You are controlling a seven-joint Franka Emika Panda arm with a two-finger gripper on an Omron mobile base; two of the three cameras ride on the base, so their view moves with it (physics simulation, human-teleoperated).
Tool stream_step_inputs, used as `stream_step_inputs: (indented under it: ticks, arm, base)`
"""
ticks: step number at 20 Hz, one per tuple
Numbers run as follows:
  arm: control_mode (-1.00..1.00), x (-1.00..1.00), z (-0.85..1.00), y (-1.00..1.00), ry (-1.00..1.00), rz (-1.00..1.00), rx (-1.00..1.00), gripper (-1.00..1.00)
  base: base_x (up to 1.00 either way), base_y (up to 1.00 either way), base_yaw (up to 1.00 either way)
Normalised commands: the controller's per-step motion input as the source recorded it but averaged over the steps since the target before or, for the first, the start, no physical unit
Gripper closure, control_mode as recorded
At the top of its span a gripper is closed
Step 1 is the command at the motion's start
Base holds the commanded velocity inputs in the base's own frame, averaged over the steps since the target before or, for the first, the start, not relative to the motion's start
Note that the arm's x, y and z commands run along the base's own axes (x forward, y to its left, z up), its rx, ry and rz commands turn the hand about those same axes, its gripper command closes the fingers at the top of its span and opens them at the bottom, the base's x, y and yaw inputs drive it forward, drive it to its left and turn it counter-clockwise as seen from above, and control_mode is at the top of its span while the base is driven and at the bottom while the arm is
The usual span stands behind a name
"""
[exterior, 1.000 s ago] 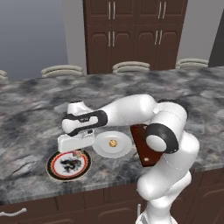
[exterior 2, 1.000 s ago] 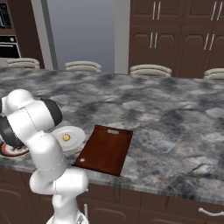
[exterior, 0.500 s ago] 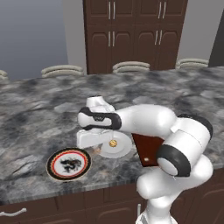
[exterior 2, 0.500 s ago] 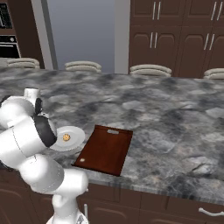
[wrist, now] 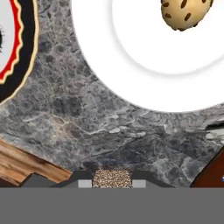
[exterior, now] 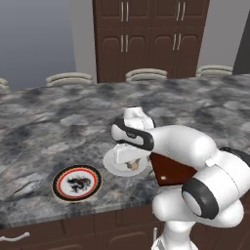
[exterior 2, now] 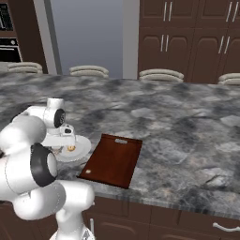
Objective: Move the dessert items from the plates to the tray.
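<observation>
- I see a speckled brownish piece (wrist: 112,178) pinched between the gripper (wrist: 112,181) tips, jaws narrow on it.
- It is round, so no long axis or heading to mind.
- The gripper hangs over the white plate (exterior 2: 79,151), where the cookie (exterior 2: 71,148) sits.
- The tray (exterior 2: 112,159) lies just beside that plate, on the side away from the patterned plate (exterior: 77,182); I judge that's my carry direction.

Golden-tan cookie (wrist: 184,14) on white plate (wrist: 131,52), tray (exterior 2: 112,160) alongside.
</observation>
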Motion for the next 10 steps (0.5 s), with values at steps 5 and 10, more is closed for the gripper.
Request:
stream_step_inputs:
  ticks: [5,10]
  arm:
    - [-1.0,0.0,0.0,-0.87,0.0,0.0,-0.03,1.0]
    - [-1.0,0.0,0.0,-0.82,0.0,0.0,-0.02,1.0]
  base:
    - [0.0,0.0,0.0]
    - [0.0,0.0,0.0]
